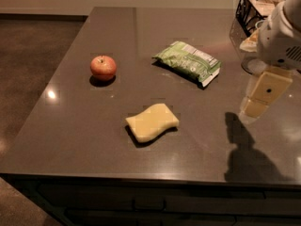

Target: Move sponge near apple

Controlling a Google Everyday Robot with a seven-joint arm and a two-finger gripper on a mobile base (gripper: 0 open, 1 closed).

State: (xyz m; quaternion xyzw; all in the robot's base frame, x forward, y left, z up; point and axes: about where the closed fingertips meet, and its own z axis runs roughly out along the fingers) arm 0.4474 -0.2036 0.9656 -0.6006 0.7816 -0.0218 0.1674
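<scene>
Camera view looks down across a dark grey countertop (70,126). The sponge (152,122) lies flat near the front middle of the top, pale yellow with wavy sides, touching nothing else. The apple (103,67) stands upright to the left and further back, stem up, well apart from the sponge. A green snack bag (188,62) lies further back and to the right of the sponge, apart from both. The gripper (255,107) hangs above the right side of the countertop, pointing downward at a tilt, well to the right of the sponge and clear of it. Whether it is spread or closed cannot be told. The white arm (282,36) above it enters from the upper right corner, and its dark shadow (244,154) falls on the surface below. A black wire basket (256,8) sits at the far right corner behind the arm.
</scene>
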